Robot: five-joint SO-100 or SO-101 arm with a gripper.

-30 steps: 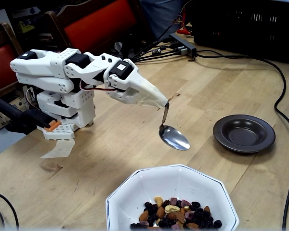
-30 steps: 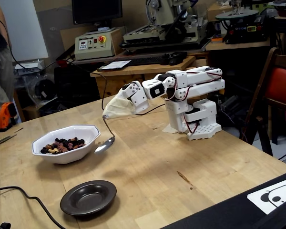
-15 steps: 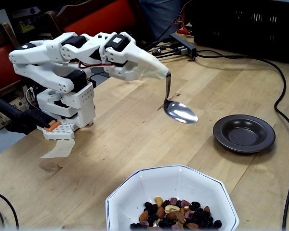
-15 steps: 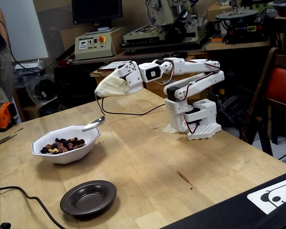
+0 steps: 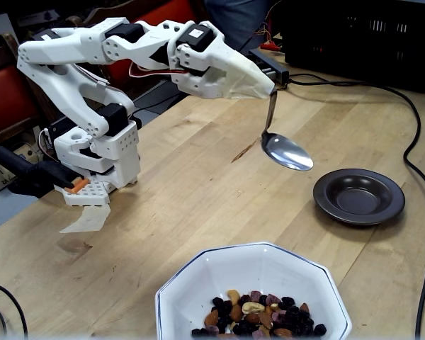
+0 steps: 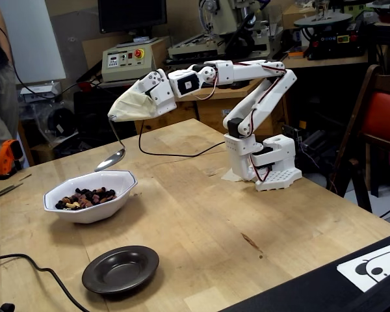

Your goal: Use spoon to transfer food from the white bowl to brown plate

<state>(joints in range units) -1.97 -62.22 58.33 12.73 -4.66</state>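
Observation:
My white gripper (image 5: pixel 271 90) is shut on the thin handle of the shiny silver spoon (image 5: pixel 286 151) and holds it in the air, bowl end down and empty. In both fixed views the spoon (image 6: pixel 110 160) hangs above the table, close over the far rim of the white bowl (image 6: pixel 91 197). The white octagonal bowl (image 5: pixel 198 290) holds the food (image 5: pixel 258 315), a mix of nuts, raisins and purple fruit bits (image 6: pixel 86 197). The brown plate (image 5: pixel 359 196) sits empty on the wooden table; it also shows in the other fixed view (image 6: pixel 121 268).
The arm's base (image 5: pixel 99 159) is clamped at the table's edge. A black cable (image 5: pixel 411 142) loops around the plate's side. Black crates (image 5: pixel 368 35) stand at the back. A red chair (image 6: pixel 383 123) and workshop machines surround the table.

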